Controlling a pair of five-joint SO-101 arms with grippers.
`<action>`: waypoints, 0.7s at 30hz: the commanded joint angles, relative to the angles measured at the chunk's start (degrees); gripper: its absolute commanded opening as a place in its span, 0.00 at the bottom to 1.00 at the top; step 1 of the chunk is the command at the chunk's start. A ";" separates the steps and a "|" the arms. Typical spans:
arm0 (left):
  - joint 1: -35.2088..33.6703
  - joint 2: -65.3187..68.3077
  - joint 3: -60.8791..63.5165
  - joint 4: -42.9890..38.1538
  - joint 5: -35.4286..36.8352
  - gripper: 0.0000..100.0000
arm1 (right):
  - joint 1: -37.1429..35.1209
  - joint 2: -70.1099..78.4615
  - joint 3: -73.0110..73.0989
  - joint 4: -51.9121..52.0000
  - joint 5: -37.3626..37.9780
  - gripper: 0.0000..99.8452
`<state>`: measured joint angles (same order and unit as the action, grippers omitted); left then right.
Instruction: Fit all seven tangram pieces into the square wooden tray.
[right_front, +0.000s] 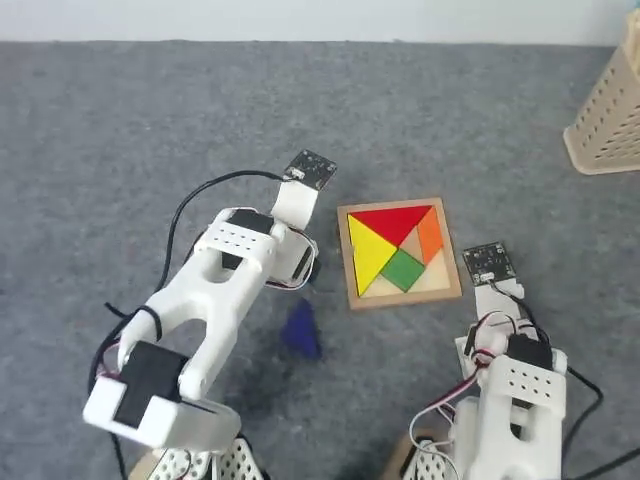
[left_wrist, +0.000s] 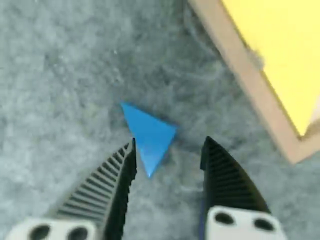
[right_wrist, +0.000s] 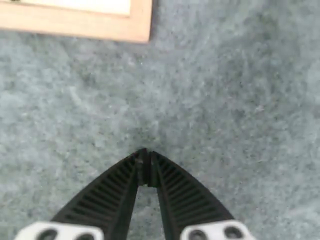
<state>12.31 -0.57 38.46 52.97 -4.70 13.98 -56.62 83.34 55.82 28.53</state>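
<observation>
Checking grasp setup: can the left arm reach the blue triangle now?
Probably yes: the blue triangle lies flat on the carpet between its open jaws, nothing covering it, with the tray rim clear to one side.

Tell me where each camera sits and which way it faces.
High view: fixed above the grey table, looking down on the wooden tray, left arm and right arm.
Left wrist view: on the left arm's wrist, looking down past the open left gripper at a blue triangle on the table.
Right wrist view: on the right arm's wrist, looking down past the shut right gripper at the table.
Shared: the tray's rim in all three; its yellow piece in high and left wrist views.
</observation>
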 joint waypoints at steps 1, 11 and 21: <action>0.97 -0.26 -1.54 -0.97 -1.32 0.20 | 0.57 -1.80 0.00 -1.01 0.70 0.02; 2.20 0.44 -0.57 -2.64 -2.81 0.20 | 0.57 -1.80 0.00 -1.01 0.70 0.02; -2.20 9.32 -7.08 3.52 -2.29 0.20 | 0.66 -1.80 0.09 -1.01 0.70 0.02</action>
<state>12.92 6.64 33.89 54.02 -7.25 13.98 -56.62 83.34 55.82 28.53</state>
